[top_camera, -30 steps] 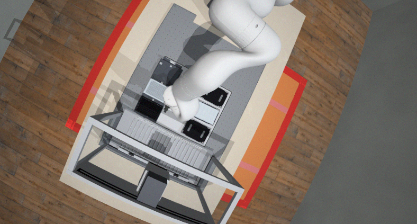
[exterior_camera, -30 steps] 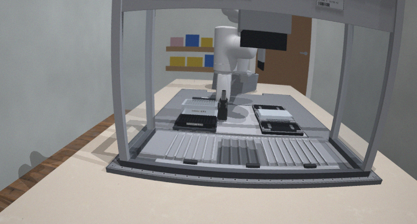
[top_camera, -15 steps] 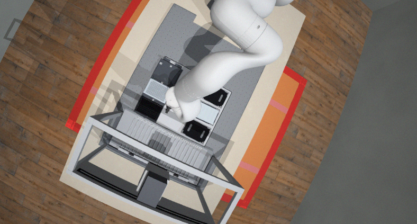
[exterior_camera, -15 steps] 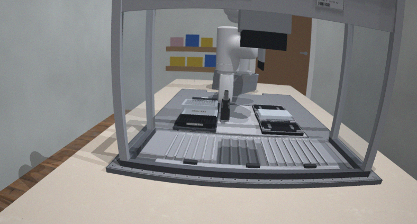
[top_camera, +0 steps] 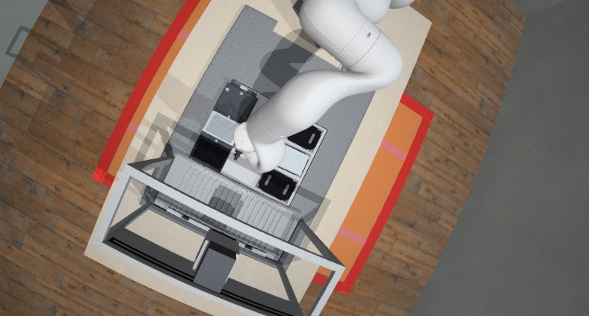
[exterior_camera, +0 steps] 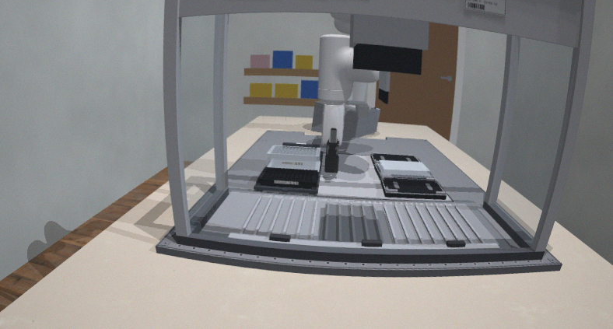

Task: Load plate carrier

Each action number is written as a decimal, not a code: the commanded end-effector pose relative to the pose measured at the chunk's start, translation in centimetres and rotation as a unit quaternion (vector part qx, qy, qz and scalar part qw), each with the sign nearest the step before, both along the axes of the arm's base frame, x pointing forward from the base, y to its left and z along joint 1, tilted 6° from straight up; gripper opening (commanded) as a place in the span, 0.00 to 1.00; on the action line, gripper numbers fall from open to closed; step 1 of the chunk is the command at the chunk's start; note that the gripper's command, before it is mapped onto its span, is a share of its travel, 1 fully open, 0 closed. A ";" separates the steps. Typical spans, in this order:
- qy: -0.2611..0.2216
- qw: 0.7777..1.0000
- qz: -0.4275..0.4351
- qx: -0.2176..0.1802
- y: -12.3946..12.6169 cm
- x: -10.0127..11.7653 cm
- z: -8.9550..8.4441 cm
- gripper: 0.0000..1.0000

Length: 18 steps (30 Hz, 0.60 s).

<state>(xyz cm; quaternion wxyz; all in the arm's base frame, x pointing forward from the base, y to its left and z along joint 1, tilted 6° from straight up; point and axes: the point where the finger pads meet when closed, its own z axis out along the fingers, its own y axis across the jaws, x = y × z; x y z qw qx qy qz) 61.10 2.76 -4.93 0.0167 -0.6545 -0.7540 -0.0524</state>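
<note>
beige table (exterior_camera: 128,284) on wood floor (top_camera: 61,87), grey walls, shelf (exterior_camera: 278,72) with coloured boxes, brown door (exterior_camera: 429,99). gripper (exterior_camera: 331,163) spread wide, holding nothing, beside carrier (top_camera: 235,92) on the apron. carrier bears a white plate (top_camera: 220,126) and a black plate (top_camera: 211,151). nests (top_camera: 300,159) well right.

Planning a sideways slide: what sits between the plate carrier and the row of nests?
The open gripper, hanging over the pale apron; the exterior view shows it best.
</note>
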 end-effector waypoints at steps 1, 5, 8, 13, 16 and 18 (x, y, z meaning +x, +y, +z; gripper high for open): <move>-0.001 1.000 0.000 0.000 -0.1 0.0 0.6 1.00; -0.001 1.000 0.000 0.000 -0.1 0.0 1.2 1.00; -0.001 1.000 0.000 0.000 -0.2 0.0 1.5 1.00; -0.001 1.000 0.000 0.000 -0.2 0.0 2.2 1.00; -0.001 1.000 0.000 0.000 -0.3 0.0 2.7 1.00; -0.001 1.000 0.000 0.000 -0.3 -0.1 3.0 1.00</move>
